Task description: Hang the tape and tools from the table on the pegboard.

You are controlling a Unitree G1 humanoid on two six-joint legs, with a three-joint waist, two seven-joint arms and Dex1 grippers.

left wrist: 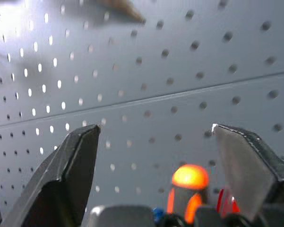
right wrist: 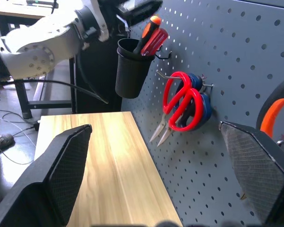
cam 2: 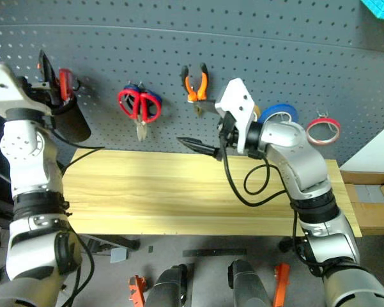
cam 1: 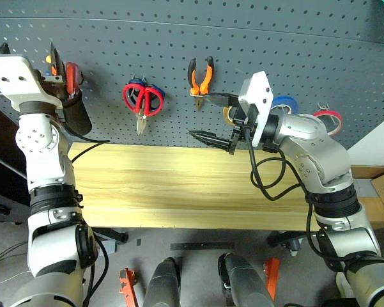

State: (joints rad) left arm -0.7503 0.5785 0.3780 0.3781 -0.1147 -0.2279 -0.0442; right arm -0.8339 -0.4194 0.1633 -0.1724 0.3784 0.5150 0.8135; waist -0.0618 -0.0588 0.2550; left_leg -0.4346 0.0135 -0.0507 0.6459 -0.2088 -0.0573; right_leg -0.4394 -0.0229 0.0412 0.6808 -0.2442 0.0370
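The worktop (cam 1: 179, 185) lay bare; every task item hung on or against the pegboard (cam 1: 243, 38).

Positions, clock face read on the left eye view:
- Red-handled scissors (cam 1: 144, 99) at about 10 o'clock, on a hook, blades down, with the blue-handled scissors (right wrist: 201, 101) behind them on the same hook.
- Pliers (cam 1: 200, 80) near 12 o'clock, hung by the orange-and-black handles, nose down.
- Red tape ring (cam 1: 328, 119) at 3 o'clock on a hook; a blue roll (cam 1: 283, 103) beside it, a yellow roll partly hidden behind the right arm.
- Black cup (cam 1: 75, 109) at 9 o'clock on the board, holding the screwdriver (right wrist: 149, 29) with the orange cap up and a red-handled one (right wrist: 156, 41) next to it.

Left gripper (cam 1: 59, 70) sat just above the cup, fingers (left wrist: 71, 165) spread apart with nothing between them; the orange cap showed low between them in the left wrist view. Right gripper (cam 1: 207, 115) hung level over the worktop, fingers (right wrist: 61, 175) wide open and empty, pointing toward the scissors.

Handling (judgement): all tools rigid and light. The screwdriver handle is slim and smooth and would likely slip if pinched near the tip, so the ribbed middle looks best. Scissors and pliers are best taken at the pivot, leaving the loops free for a hook. The tape ring is thin and may flex, so pinch across its band.

Surface and room: pale plank top, smooth, black legs; dark grey perforated panel behind; grey floor; a cardboard box (cam 1: 383, 192) at 3 o'clock beyond the worktop's end. The task looked essentially complete.
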